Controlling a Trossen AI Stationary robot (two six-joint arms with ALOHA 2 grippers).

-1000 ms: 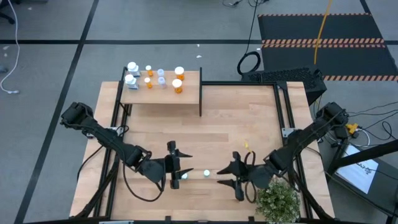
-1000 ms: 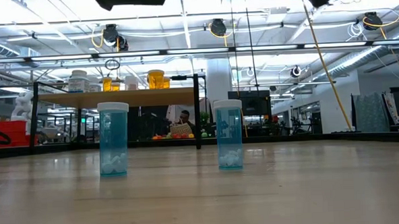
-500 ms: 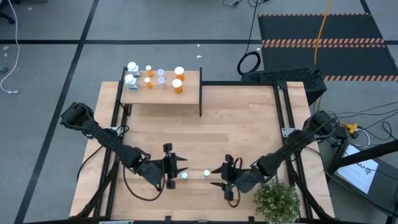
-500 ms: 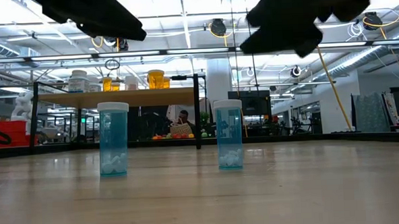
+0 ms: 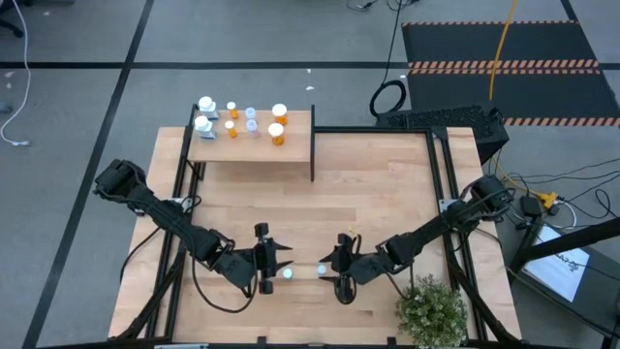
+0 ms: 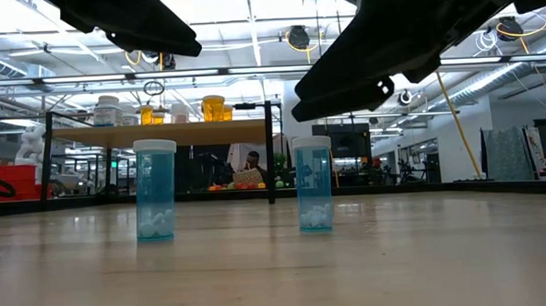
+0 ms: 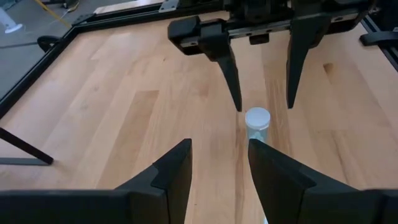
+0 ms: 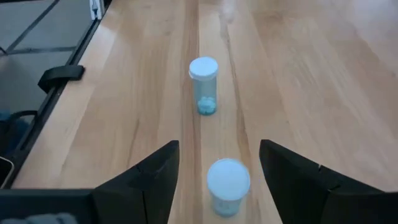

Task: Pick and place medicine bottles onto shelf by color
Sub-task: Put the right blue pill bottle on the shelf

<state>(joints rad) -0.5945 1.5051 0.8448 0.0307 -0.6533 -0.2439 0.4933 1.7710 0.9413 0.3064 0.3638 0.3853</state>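
Two pale blue medicine bottles with white caps stand upright on the tabletop near its front edge: the left one (image 5: pixel 287 274) (image 6: pixel 156 190) and the right one (image 5: pixel 321 270) (image 6: pixel 313 183). My left gripper (image 5: pixel 276 271) (image 7: pixel 219 155) hangs open above and just behind the left bottle. My right gripper (image 5: pixel 334 272) (image 8: pixel 219 146) is open; its fingers stand on either side of the right bottle (image 8: pixel 228 183) and above its cap, apart from it. The shelf (image 5: pixel 295 145) at the far left carries several white, orange and pale bottles.
A green potted plant (image 5: pixel 431 312) stands at the near right corner, close in front of my right arm. A black upright frame stands at the shelf's right end. Bare tabletop (image 5: pixel 378 194) lies between the shelf and the two bottles.
My right gripper has come down and toward the table's left edge, up to the right bottle, rolling a little. My left gripper has sunk slightly over the left bottle, then kept still. Both bottles stand where they were.
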